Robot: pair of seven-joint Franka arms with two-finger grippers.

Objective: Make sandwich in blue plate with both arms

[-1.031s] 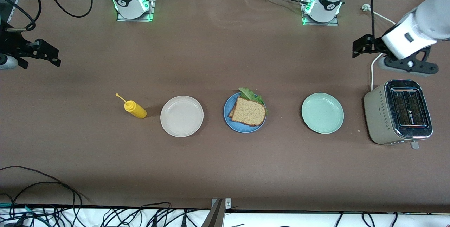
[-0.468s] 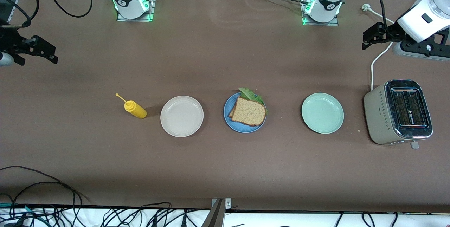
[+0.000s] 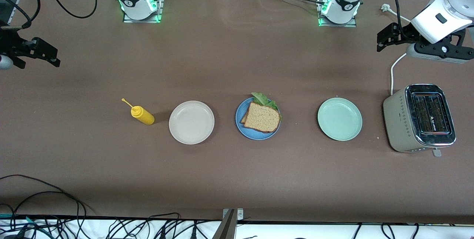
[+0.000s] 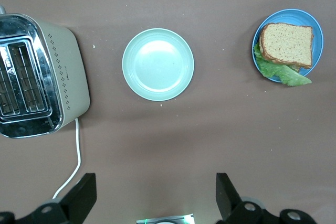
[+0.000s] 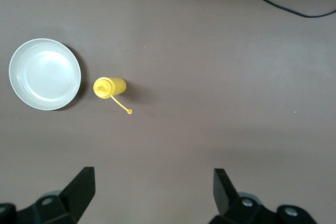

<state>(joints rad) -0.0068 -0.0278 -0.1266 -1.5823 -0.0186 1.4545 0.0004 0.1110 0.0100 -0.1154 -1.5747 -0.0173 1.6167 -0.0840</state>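
Since a second ago my left gripper point(image 3: 385, 39) has risen toward the left arm's base end of the table and now hangs over bare tabletop, off the toaster point(image 3: 420, 117). My right gripper point(image 3: 44, 52) has drifted only slightly at the right arm's end. Nothing on the table has shifted.

Item: the sandwich point(image 3: 261, 116). Two squarish brown wholegrain slices with dark crust, stacked slightly askew, and a ruffled green lettuce leaf poking out at 12 o'clock in the front view. It lies on the blue plate point(image 3: 240, 120), which is round, shallow and matte, midway along the row.

Item: beige-white plate point(image 3: 191, 122), round, smooth, beside the blue plate toward the right arm's end.

Item: mint-green plate point(image 3: 339, 119), round, smooth, toward the left arm's end.

Item: yellow squeeze bottle point(image 3: 142, 115), standing upright with a thin nozzle, at 9 o'clock of the beige plate.

Item: the toaster, beige body with a chrome two-slot top and a white cord.

Both grippers: fingers spread wide, gripping nothing, seen in each wrist view. Both arms wait.

Hard to make out: the lower slice is mostly covered by the top one; the right arm's body is cut off at the frame edge.
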